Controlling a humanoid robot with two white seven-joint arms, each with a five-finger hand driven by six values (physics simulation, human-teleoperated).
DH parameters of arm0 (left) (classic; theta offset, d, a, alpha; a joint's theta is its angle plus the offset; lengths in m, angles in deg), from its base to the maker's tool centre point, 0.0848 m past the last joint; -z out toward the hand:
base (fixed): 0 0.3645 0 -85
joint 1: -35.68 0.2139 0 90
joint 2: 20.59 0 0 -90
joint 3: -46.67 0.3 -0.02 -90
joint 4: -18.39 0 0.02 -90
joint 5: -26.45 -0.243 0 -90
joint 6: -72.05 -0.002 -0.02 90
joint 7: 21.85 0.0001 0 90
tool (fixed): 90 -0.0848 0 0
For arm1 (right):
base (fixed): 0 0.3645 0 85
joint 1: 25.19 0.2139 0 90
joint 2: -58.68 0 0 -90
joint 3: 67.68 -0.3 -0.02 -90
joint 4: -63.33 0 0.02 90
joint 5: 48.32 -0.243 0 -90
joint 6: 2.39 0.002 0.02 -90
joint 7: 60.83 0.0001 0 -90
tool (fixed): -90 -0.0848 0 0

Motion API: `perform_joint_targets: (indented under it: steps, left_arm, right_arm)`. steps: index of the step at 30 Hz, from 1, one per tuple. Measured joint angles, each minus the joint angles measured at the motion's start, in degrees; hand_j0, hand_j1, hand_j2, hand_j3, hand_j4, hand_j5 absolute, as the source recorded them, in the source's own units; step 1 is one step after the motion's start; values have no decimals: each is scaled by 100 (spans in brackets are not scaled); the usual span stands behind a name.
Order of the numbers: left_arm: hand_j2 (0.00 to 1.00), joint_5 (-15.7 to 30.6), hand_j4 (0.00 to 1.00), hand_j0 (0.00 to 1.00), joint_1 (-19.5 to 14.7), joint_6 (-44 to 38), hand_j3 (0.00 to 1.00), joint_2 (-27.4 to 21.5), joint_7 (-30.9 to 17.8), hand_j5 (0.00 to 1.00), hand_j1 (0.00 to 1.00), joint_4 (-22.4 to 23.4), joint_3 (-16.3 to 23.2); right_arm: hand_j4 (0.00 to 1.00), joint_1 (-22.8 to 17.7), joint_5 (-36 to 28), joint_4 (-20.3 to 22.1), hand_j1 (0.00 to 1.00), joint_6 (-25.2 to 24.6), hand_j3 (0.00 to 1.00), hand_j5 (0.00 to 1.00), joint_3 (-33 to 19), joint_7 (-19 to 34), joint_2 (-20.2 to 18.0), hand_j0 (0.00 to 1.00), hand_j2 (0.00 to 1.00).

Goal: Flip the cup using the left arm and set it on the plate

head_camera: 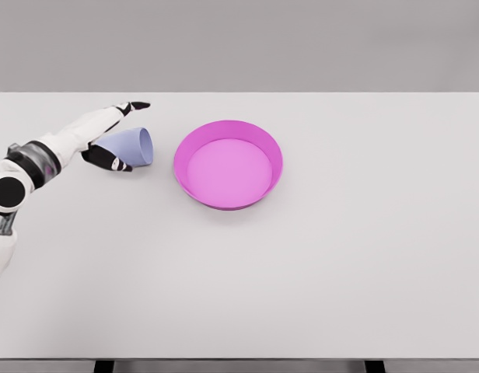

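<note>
Sideways, left hand (pixel 115 138) open over unmarked cup (pixel 135 146) (beside pink plate (pixel 228 164)).

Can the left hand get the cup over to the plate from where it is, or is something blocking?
Probably yes. The left hand is already at the cup, which lies on its side with fingers spread open over it. The plate sits just to its right, and the table between them shows nothing in the way.
</note>
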Motion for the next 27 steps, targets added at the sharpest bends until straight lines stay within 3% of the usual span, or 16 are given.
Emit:
perform_joint_targets:
  steps: [4,11,27]
  left_arm:
    - [100,-415,100,100,-35,-195,100,14,0,100,100,14,43]
    - [100,-750,100,100,-185,-397,100,67,0,100,100,205,124]
    - [100,-875,100,100,-290,-385,100,302,0,100,100,530,292]
  right_arm:
    - [100,0,0,0,100,-2,100,100,0,-1,0,100,100]
    - [100,0,0,0,100,-2,100,100,0,0,0,100,100]
    - [100,0,0,0,100,-1,100,100,0,0,0,100,100]
